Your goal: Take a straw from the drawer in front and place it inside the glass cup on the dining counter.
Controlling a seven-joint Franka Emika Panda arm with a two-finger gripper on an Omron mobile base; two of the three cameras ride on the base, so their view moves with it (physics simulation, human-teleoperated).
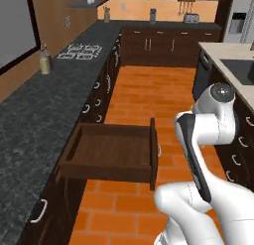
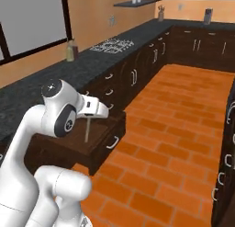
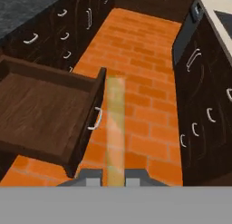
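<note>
The straw [image 3: 115,128] stood clamped between the closed fingers of the gripper [image 3: 113,175], rising through the centre of the hand view. In the right base view it hung down at centre left. Gripped at one end, its free length could enter the cup. The drawer [image 1: 111,152] stood open and empty at left centre, above the brick floor [image 1: 149,90].

White rounded arm [image 1: 213,125] — dark grey joint caps, black side panel.
</note>
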